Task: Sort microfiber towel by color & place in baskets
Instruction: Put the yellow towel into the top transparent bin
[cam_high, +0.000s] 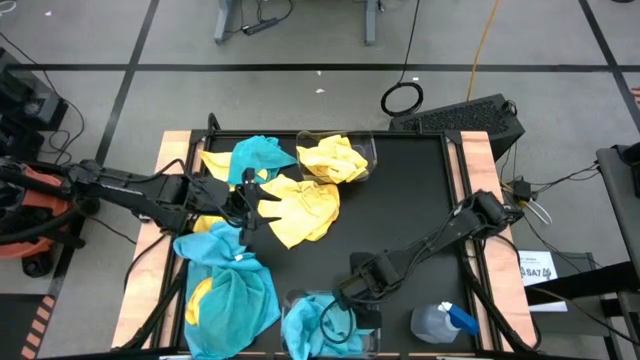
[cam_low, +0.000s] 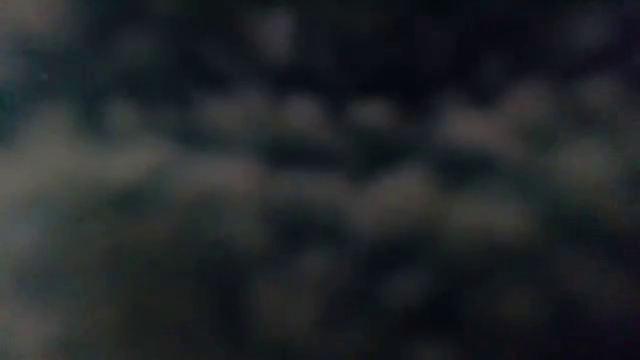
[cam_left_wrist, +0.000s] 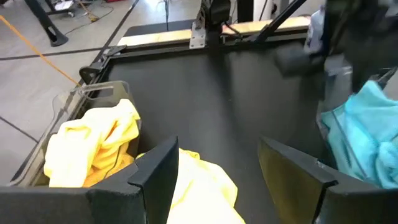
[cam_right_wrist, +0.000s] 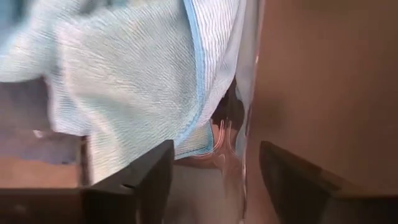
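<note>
Yellow and turquoise microfiber towels lie on the black table. A spread yellow towel (cam_high: 300, 210) lies mid-table, a turquoise towel (cam_high: 262, 158) lies behind it, and a turquoise heap (cam_high: 228, 288) lies at the near left. The far basket (cam_high: 368, 152) holds yellow towels (cam_left_wrist: 93, 143). The near basket (cam_high: 372, 340) holds turquoise towels (cam_right_wrist: 124, 74). My left gripper (cam_high: 248, 197) is open over the yellow towel's left edge (cam_left_wrist: 202, 183). My right gripper (cam_high: 345, 302) is open over the near basket, just above its clear wall (cam_right_wrist: 249, 93). The low view is dark and shows nothing.
A clear spray bottle with a blue trigger (cam_high: 445, 322) lies at the table's near right corner, beside the near basket. The black mat's middle and right part (cam_high: 410, 200) is bare. Wooden rails (cam_high: 485, 160) border the table's left and right sides.
</note>
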